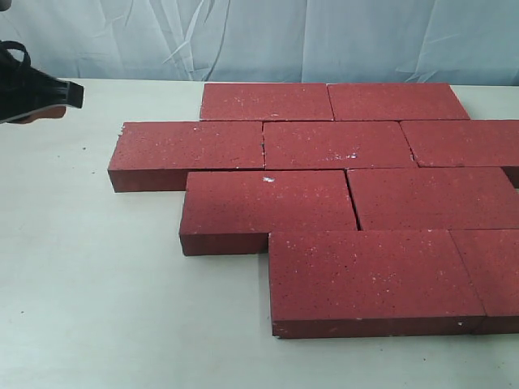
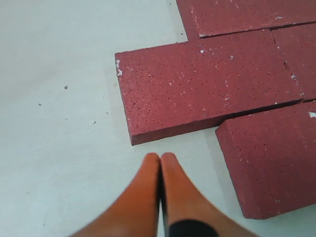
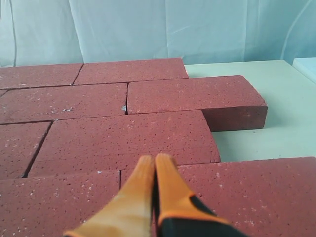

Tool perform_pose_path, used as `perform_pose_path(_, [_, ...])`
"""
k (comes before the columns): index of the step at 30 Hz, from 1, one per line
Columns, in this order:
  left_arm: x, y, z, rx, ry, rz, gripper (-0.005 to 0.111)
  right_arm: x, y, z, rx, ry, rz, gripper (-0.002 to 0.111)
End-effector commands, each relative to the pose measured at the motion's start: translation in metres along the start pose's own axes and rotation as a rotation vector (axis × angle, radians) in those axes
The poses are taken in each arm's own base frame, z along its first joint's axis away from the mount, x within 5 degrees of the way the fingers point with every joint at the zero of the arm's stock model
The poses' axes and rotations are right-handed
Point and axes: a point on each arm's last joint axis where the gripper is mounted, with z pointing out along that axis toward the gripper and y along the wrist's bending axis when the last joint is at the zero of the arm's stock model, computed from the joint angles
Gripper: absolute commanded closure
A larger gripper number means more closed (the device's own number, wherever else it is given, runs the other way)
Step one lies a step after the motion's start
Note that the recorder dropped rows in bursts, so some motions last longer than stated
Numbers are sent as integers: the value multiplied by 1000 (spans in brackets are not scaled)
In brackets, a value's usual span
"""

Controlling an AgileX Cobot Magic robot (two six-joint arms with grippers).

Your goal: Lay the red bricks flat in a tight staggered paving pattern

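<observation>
**With both end effectors closed and empty, the bricks lie in staggered rows**

Where the exterior view takes in the whole layout, the red bricks (image 1: pixel 349 194) lie flat on the pale bench (image 1: pixel 97 308) in four rows, each row offset from the next. Back row: two. Second row: three. Third row: two. Front row: two, the right one cut by the frame edge. Neighbours sit edge to edge, with thin seams between them. White specks mark the top faces.

Left end effector (image 2: pixel 160 157): orange fingers (image 2: pixel 143 197) pressed together, gripping nothing, over bare bench near the long side of the second row's leftmost brick (image 2: pixel 207 81). Only a black part of the left arm (image 1: pixel 32 93) and an orange finger show in the exterior view, well apart from the bricks.

Right end effector (image 3: pixel 154 158): fingers together, empty, above the brick tops. There is no contact with the surface.

A pale cloth backdrop (image 1: pixel 324 36) hangs behind the bench.
</observation>
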Motion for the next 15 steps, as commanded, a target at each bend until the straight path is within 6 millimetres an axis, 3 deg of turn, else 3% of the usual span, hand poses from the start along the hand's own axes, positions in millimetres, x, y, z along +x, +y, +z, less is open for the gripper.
perform_pose_path(1, [6,-1,-21,-8,-53,12,107,0,0,0,3,-13,1,109])
perform_pose_path(10, [41,22,-42,-93,-122,-65,107,0,0,0,3,-18,-1,109])
perform_pose_path(15, [89,35,-58,-168,-138,-133,107,0,0,0,3,-17,0,109])
